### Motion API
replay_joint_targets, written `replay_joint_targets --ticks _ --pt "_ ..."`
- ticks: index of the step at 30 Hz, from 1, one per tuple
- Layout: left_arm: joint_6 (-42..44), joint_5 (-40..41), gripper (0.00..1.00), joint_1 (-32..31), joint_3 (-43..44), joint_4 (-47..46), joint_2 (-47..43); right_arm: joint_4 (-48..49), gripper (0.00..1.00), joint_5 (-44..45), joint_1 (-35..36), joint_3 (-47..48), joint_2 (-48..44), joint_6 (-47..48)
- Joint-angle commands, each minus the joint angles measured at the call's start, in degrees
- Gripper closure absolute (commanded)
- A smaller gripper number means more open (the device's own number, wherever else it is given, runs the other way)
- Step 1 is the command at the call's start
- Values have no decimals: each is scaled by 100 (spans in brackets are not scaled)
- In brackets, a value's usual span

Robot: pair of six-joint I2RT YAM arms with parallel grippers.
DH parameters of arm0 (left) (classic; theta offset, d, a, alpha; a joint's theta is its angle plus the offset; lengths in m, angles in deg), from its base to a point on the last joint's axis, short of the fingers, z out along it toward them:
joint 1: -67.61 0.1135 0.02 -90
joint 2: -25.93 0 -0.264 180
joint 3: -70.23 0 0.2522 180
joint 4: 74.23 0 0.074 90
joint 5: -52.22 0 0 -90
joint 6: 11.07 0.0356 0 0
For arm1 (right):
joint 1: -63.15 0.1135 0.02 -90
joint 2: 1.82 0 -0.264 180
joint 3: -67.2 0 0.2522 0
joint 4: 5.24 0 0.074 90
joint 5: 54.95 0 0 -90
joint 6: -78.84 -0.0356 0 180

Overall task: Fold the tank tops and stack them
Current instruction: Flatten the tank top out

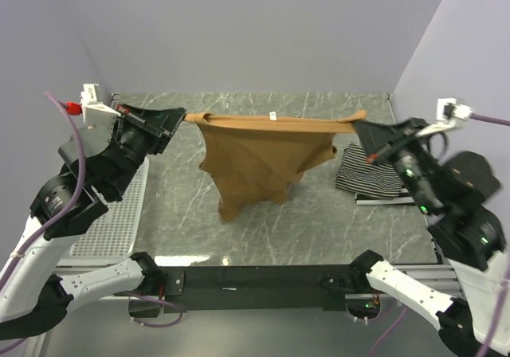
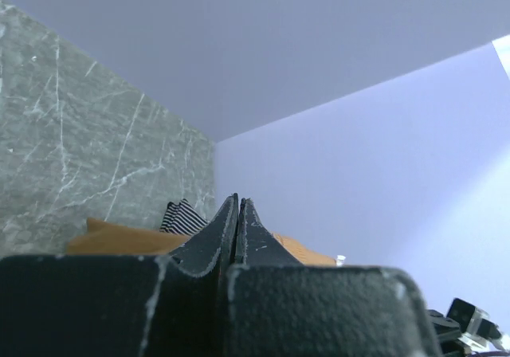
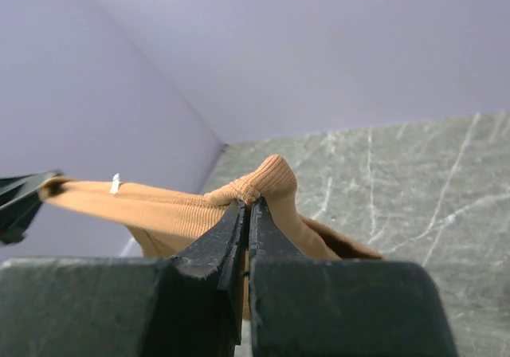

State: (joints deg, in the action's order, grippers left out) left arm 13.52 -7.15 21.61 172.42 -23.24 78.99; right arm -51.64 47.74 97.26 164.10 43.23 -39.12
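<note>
The tan-brown tank top (image 1: 255,154) hangs stretched between both grippers above the table, its lower part drooping to the surface. My left gripper (image 1: 180,118) is shut on its left end; in the left wrist view the jaws (image 2: 238,202) are pressed together with tan cloth (image 2: 119,237) behind them. My right gripper (image 1: 360,124) is shut on its right end, where ribbed cloth (image 3: 263,183) bunches over the fingertips. A folded striped tank top (image 1: 373,178) lies on the table at the right, under the right arm. I cannot tell which striped top it is or whether another lies beneath it.
A white mesh basket (image 1: 111,213) sits at the table's left edge beneath the left arm. The grey marble table (image 1: 319,229) is walled by pale purple panels at the back and sides. A black rail (image 1: 255,281) runs along the near edge.
</note>
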Motion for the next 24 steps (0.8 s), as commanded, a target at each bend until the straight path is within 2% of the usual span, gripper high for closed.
replay_joint_targets --ticks 1,6,10,12,13,14,16,18,19,20,21,22,23,24 --pt "511 -57 99 12 411 -225 -6 -339 100 -82 -36 466 -243 265" --pt "678 188 99 12 711 -208 248 -357 100 -74 -36 827 -51 397" --pt "722 575 99 90 598 -356 556 -16 100 128 -53 556 485 643" --pt "723 -62 99 686 457 -654 863 292 100 103 -263 318 950 705" --pt "679 -527 99 1393 239 -769 1003 424 100 -11 -412 257 1335 705" --pt "513 -1237 99 1696 106 -927 1309 565 100 -421 -588 134 1565 696" --pt "503 -1507 99 2189 -305 -1637 1653 1099 100 -766 -1186 19 2362 705" --pt "538 -2068 99 2498 -422 -2156 2487 1391 100 -1153 -1633 141 3058 748" --pt "486 -2261 99 2795 -179 -2324 2864 1679 100 -1250 -1766 229 3819 749" --pt "520 -2429 100 2894 -2 -2439 3669 1726 100 -1477 -1872 543 4235 740" --pt "581 -2726 99 2990 174 -2605 4094 1700 94 -1575 -2012 816 4666 740" --pt "634 -2825 99 3104 576 -2746 4490 1656 87 -1637 -2066 1358 5505 749" --pt "678 -2965 96 3167 771 -2887 5225 1517 78 -1638 -2101 1711 5914 740" --pt "704 -3141 86 3228 1217 -2923 5563 1306 58 -1629 -2136 2133 6318 775"
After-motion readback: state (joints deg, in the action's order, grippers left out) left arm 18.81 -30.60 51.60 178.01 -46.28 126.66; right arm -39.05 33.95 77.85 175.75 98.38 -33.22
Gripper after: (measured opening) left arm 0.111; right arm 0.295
